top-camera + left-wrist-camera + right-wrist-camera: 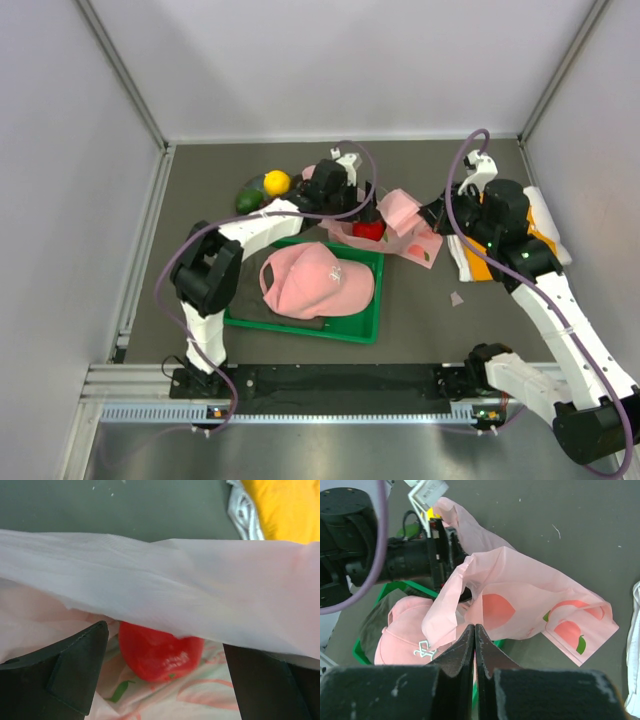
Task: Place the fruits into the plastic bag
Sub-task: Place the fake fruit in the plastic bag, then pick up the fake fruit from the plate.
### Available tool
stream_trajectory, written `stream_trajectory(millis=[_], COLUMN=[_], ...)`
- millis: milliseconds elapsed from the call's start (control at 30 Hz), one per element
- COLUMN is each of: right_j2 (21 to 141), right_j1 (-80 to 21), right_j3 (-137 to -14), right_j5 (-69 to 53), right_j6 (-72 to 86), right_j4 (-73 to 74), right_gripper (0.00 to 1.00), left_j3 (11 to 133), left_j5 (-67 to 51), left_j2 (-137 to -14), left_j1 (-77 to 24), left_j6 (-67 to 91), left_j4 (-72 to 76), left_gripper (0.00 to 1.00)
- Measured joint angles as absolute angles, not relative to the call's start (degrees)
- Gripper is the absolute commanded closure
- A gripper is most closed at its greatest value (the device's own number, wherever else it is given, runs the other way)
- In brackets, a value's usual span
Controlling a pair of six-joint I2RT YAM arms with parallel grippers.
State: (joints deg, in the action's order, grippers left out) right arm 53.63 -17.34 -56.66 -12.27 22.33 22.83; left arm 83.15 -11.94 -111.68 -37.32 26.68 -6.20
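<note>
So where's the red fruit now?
In the top view the red fruit sits just past the green tray's far edge, inside the plastic bag's mouth, between the left claw's open fingers.

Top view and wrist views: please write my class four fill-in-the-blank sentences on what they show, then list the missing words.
1. The pink cap lies in a ____ tray.
2. The right gripper is shut on the plastic bag, while the left gripper is ____.
3. Between the left gripper's fingers lies a round fruit coloured ____.
4. Beside the green avocado sits a citrus coloured ____.

Missing words: green, open, red, yellow.
</note>
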Motion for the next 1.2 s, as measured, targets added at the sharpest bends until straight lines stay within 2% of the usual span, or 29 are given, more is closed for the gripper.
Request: stream_trajectory(millis=[367, 533, 733, 900, 1200], right_j2=[53.6, 53.6, 53.3, 53.2, 53.1], right_j1=[-17.3, -17.3, -17.3, -17.3, -17.3], right_j3=[-56.7, -56.6, -56.6, -56.6, -56.6], right_j5=[-12.3, -12.3, -12.2, -12.1, -12.0], right_j6=[22.3, 22.3, 22.3, 22.3, 22.3], right_j4=[22.8, 22.9, 23.2, 23.3, 23.7], right_gripper=[1.00, 1.00, 1.00, 1.00, 1.00], left_j3=[74.6, 71.1, 66.0, 66.6, 75.2], left_j5=[-13.3, -10.2, -9.0, -2.3, 10.6], left_j2=[-95.2, -88.1, -81.1, -80.2, -89.3], left_j1=[-37.3, -36.4, -28.1, -19.2, -13.4], left_j6=[22.2, 17.9, 16.8, 17.4, 16.8], left_j4=[-4.3, -5.1, -5.8, -9.0, -17.0], left_gripper=[0.01, 0.01, 0.01, 0.01, 0.01])
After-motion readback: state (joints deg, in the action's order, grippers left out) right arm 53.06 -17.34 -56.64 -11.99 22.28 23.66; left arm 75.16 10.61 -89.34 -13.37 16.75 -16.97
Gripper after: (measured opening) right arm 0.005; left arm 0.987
